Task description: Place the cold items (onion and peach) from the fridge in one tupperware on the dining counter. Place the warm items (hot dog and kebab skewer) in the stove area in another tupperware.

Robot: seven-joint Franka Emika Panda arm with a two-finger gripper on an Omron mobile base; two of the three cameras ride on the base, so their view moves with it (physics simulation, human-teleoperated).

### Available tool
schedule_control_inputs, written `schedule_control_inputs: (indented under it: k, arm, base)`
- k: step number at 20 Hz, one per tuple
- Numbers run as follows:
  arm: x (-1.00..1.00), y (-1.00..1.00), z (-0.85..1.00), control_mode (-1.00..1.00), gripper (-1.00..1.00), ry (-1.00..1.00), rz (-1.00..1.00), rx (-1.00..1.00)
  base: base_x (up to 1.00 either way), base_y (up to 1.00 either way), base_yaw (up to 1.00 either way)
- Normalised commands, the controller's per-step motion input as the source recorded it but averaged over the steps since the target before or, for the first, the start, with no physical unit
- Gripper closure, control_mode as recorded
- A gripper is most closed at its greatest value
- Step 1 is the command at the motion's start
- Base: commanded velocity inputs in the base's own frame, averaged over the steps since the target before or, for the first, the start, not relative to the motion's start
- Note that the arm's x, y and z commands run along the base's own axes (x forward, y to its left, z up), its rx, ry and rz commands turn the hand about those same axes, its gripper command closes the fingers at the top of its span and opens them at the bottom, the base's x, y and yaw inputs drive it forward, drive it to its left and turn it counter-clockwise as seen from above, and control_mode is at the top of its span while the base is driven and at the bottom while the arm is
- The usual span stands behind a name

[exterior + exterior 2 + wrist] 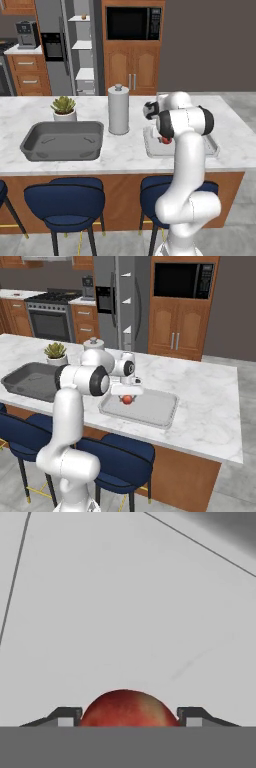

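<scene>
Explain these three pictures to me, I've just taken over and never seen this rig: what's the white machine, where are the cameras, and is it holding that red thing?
The white machine is a jointed robot arm on a base that can drive, parked at a marble kitchen island. Two pictures come from cameras on the base, behind the arm to its left and to its right. The third looks along the hand, its two dark finger tips at the bottom.

On the island lie a shallow pale grey tupperware tray, a deeper dark grey tupperware tub, a small potted succulent and a tall grey cylindrical canister.

The hand hangs over the pale tray with a round red peach between its fingers. It appears to grip the peach, about to set it down.
</scene>
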Motion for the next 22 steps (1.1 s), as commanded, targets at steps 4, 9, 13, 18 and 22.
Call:
schedule_control_inputs:
  k: [4,9,13,18,22]
  arm:
    - [-0.23,-0.02,0.03,-1.0,-1.0,-0.08,0.0,0.06]
    - [-0.42,-0.02,0.46,-1.0,-1.0,-0.1,-0.02,0.03]
    - [-0.46,0.0,0.6,-1.0,-1.0,-0.14,-0.06,0.0]
    - [-0.53,0.0,0.56,-1.0,-1.0,-0.15,-0.06,0.0]
    - [-0.62,0.0,0.58,-1.0,-1.0,-0.15,-0.05,0.0]
  base:
    - [0.0,0.0,0.0]
    - [0.0,0.0,0.0]
    - [0.0,0.0,0.0]
    - [0.0,0.0,0.0]
    - [0.0,0.0,0.0]
